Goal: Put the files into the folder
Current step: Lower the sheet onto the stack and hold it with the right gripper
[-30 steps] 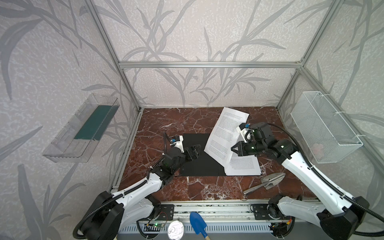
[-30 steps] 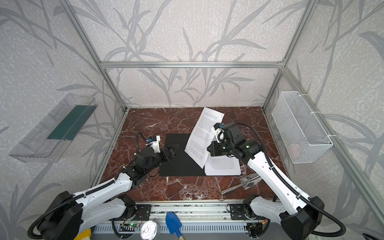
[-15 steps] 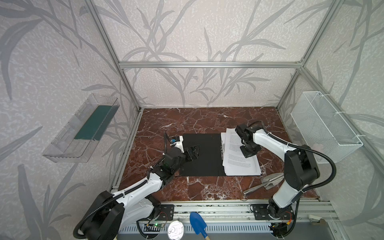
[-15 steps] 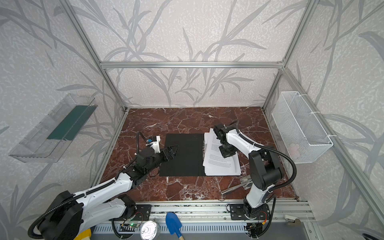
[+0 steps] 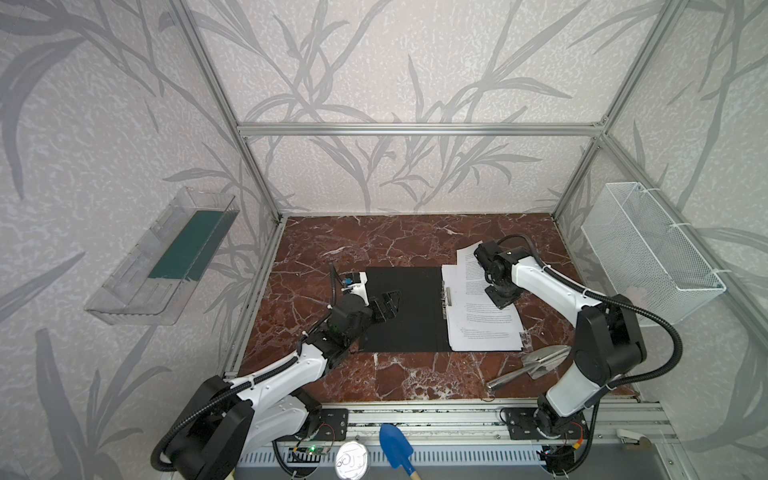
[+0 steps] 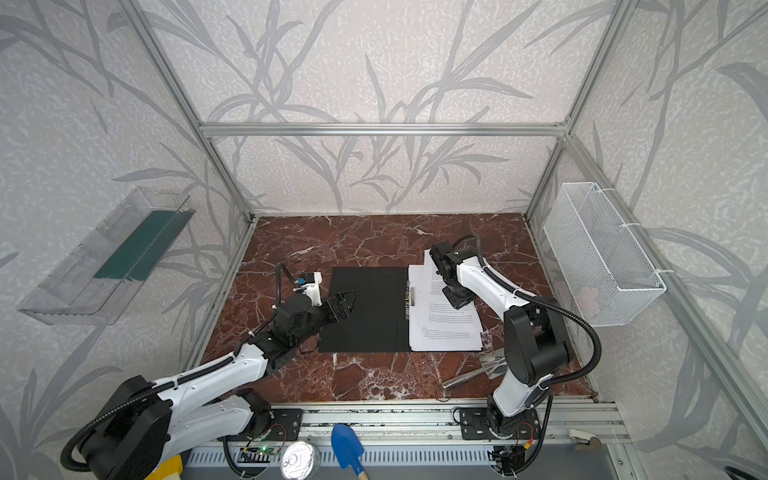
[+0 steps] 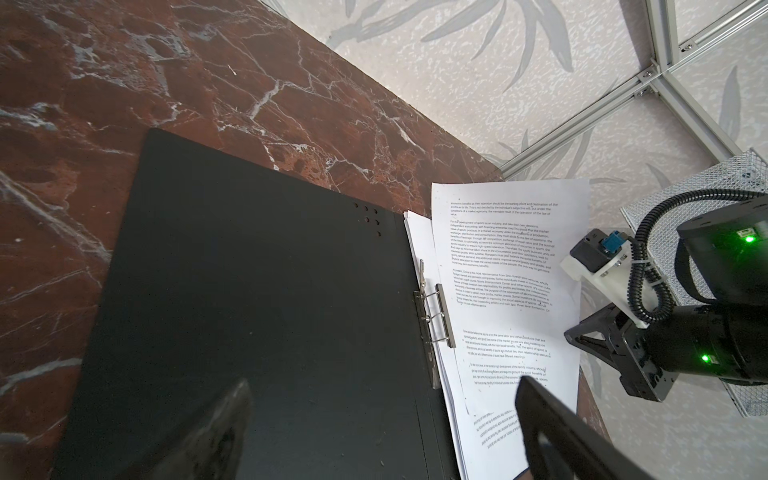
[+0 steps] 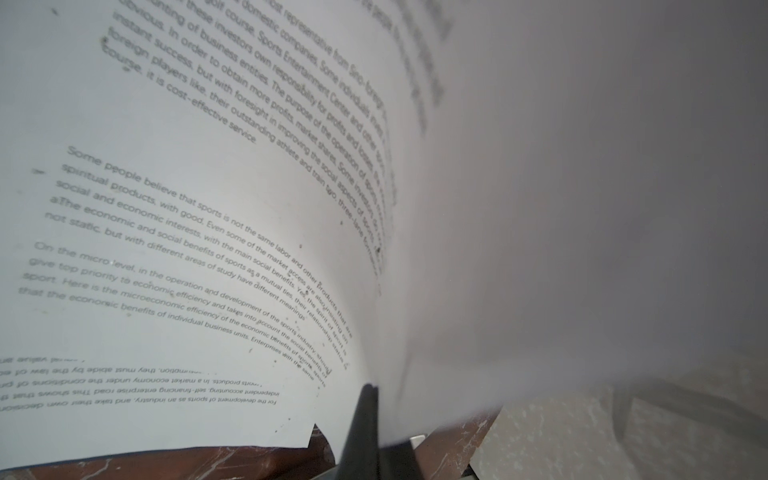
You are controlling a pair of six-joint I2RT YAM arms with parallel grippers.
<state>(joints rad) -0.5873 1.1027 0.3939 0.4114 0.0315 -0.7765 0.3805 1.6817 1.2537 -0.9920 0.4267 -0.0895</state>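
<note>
Your folder (image 5: 399,316) (image 6: 365,311) lies open and flat in the middle of the desk (image 5: 374,241), black inside facing up. Its metal clip (image 5: 446,297) (image 7: 436,320) runs along the spine. The files (image 5: 482,328) (image 6: 444,328) sit as a loose, slightly fanned stack on the folder's half that faces the right edge of the desk, touching the clip along one side, printed text up. Some sheets stick out past the others toward the front and back edges.

Your right end effector (image 5: 503,297) (image 6: 459,299) points down onto the stack, about midway along it, with its jaws pressed together. The right wrist view shows a dark finger (image 8: 365,415) against the curled edge of the top sheet (image 8: 208,208) (image 7: 498,257), so it looks pinched there, though blurred paper hides the other finger. In both top views that sheet's far corner rides up off the stack toward the back edge.

Your left end effector (image 5: 392,305) (image 6: 347,305) hangs over the bare black half of the folder, on the side facing the left edge, jaws spread wide and holding nothing. From its wrist camera you see both fingers (image 7: 224,415) apart over the cover.

A metal tool (image 5: 536,365) lies near the front right corner of the desk, just beside the stack's front corner.
</note>
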